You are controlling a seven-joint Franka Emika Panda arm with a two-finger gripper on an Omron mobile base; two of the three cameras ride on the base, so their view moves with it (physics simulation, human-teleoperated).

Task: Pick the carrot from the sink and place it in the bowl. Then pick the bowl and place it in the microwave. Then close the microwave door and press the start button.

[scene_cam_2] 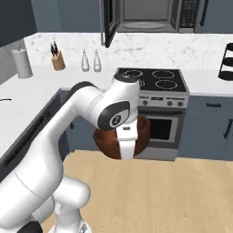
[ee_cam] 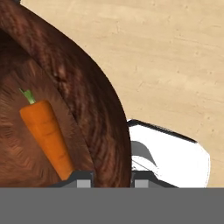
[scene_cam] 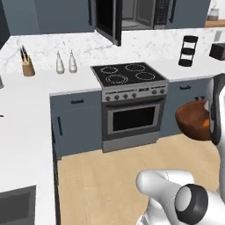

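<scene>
- slim bright orange tapered carrot [ee_cam: 47, 133] lies inside the round reddish-brown bowl [ee_cam: 94, 113], on its inner floor, green stub end away from the pincer, long axis running roughly toward the fingertips.
- pincer [ee_cam: 111, 180] pressed nearly together, pinching the bowl's rim wall: one tip inside, one outside.
- bowl hangs in the air over the pale wooden floor [ee_cam: 175, 65], in front of the grey oven with black glass cooktop [scene_cam: 129, 94]; it looks tilted in the left base view.
- wide black microwave with grey metal frame [scene_cam_2: 145, 16] sits above and beyond the cooktop, its dark glass door [scene_cam_2: 107, 22] swung open.
- judgement: carrot step done; bowl must go up and forward from here, kept level.
</scene>
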